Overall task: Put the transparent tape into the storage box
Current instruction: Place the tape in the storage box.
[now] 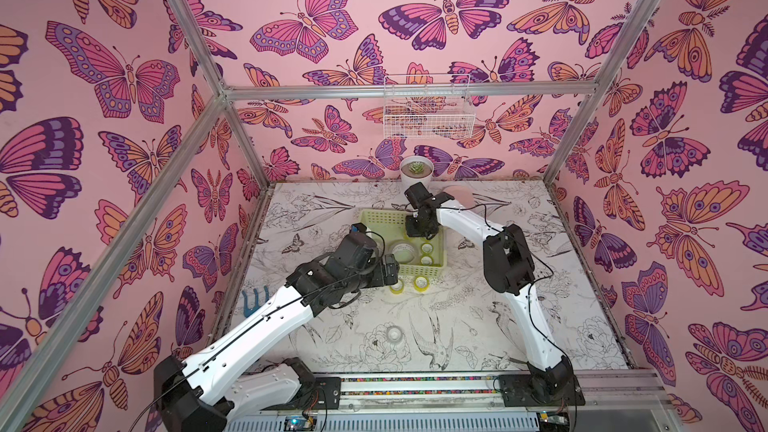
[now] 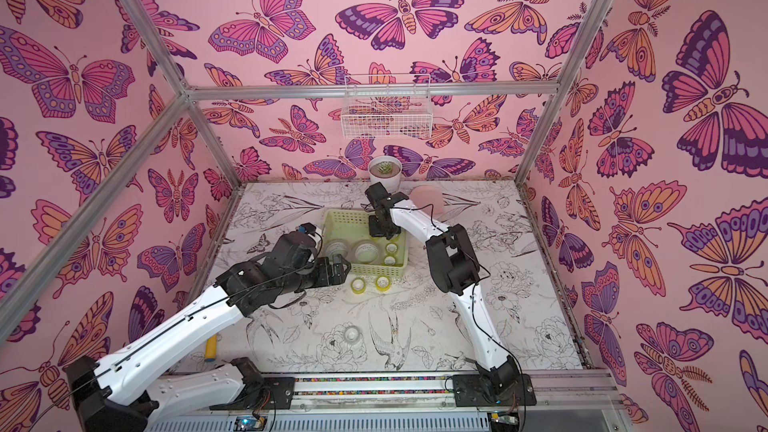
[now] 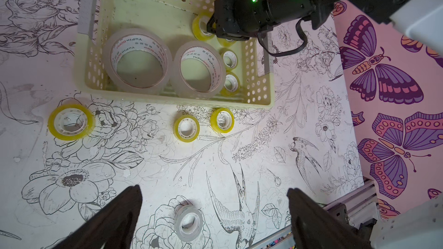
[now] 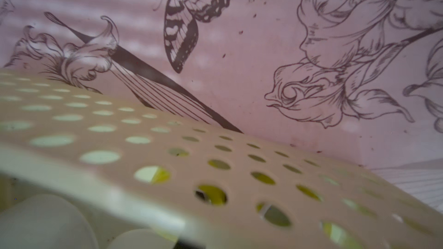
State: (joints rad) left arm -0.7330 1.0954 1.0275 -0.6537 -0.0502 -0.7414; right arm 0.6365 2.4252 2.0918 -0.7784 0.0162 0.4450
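Observation:
The storage box (image 1: 376,214) (image 2: 337,218) (image 3: 167,100) is a pale yellow-green perforated basket in the middle of the table. It holds two large colourless rolls of transparent tape (image 3: 139,61) (image 3: 199,68) and several small yellow ones (image 3: 229,58). On the table by its near wall lie yellow rolls (image 3: 71,122) (image 3: 186,128) (image 3: 222,119) (image 1: 421,283). A small colourless roll (image 3: 189,221) (image 1: 393,333) lies nearer the front. My left gripper (image 3: 214,202) (image 1: 392,274) hovers open above the table, holding nothing. My right gripper (image 3: 212,28) (image 1: 417,232) reaches into the box, shut on a yellow roll (image 3: 200,26).
A white wire basket (image 1: 428,112) hangs on the back wall. Below it stand a potted succulent (image 1: 417,172) and a pink disc (image 1: 457,195). A blue tool (image 1: 254,301) lies at the table's left edge. The arms' rail (image 1: 415,384) runs along the front.

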